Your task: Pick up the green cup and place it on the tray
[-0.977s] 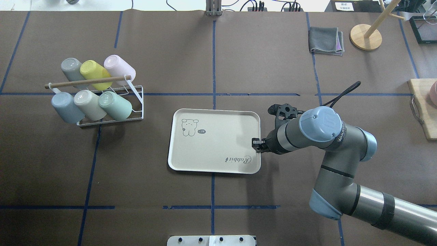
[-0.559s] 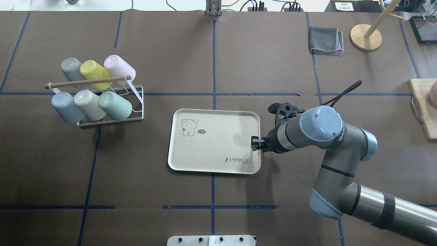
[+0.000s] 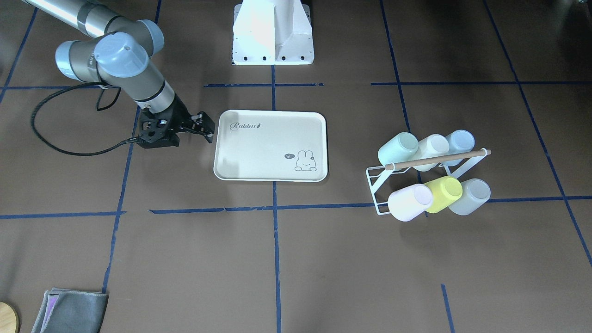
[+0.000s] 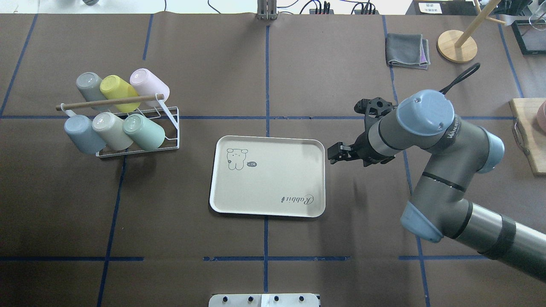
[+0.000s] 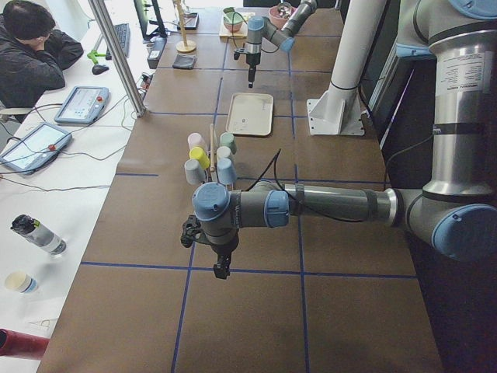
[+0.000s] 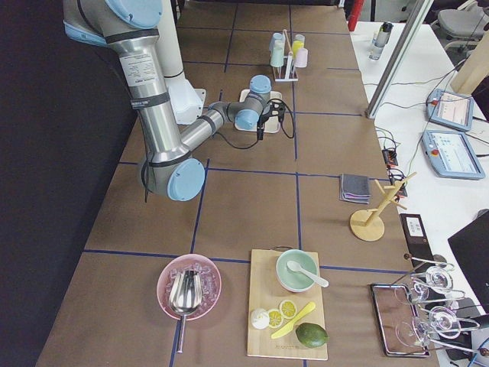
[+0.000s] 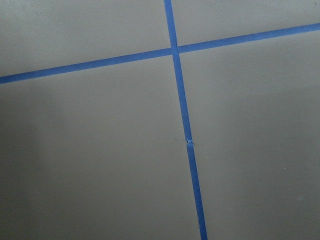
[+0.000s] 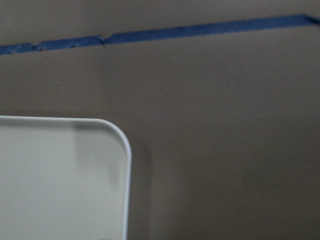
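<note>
Shows the right gripper (image 4: 335, 153) hanging spread and empty just beside the right rim of the tray (image 4: 268, 187), just after letting go of it. Finds the green cup (image 4: 145, 131) well apart to the left on the wire rack (image 4: 178, 134), rightmost of the near row, touching the beige cup (image 4: 111, 130). Lies tilted, base raised toward far left, mouth down toward near right, long axis along that diagonal. Calls next for the right arm to draw back away from the tray. Cannot tell whether the left gripper (image 5: 221, 270) is spread or closed.
</note>
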